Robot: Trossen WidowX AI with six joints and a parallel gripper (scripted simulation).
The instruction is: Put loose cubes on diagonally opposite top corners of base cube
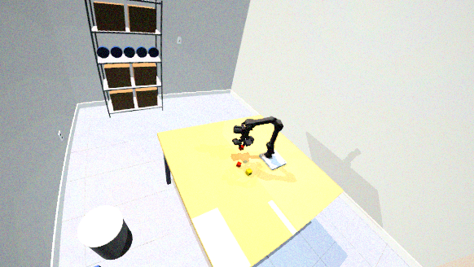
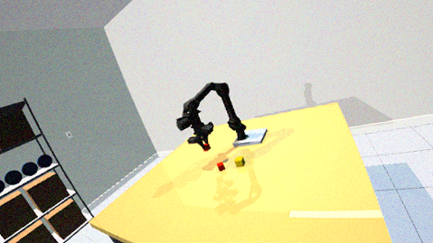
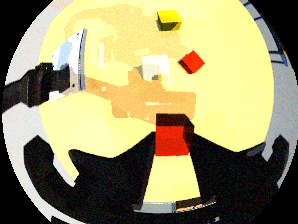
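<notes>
My gripper [image 1: 242,146] [image 2: 206,145] [image 3: 173,138] is shut on a red cube, with one finger on each side. That held red cube [image 1: 241,147] [image 2: 207,147] [image 3: 171,141] hangs above the table, clear of its surface, and looks about level. The other red cube [image 1: 239,164] [image 2: 221,166] [image 3: 194,61] lies on the table, turned at an angle in the wrist view. The yellow base cube [image 1: 249,172] [image 2: 240,161] [image 3: 170,19] stands near it, a little larger, with nothing on its top. The two are apart.
The yellow table [image 1: 195,163] [image 2: 313,174] [image 3: 245,100] carries the arm's pale base plate [image 1: 274,162] [image 2: 251,137] [image 3: 76,60]. A pale strip [image 1: 282,216] [image 2: 333,214] and a white sheet [image 1: 221,238] lie farther off on the table. A shelf rack and a bin stand on the floor.
</notes>
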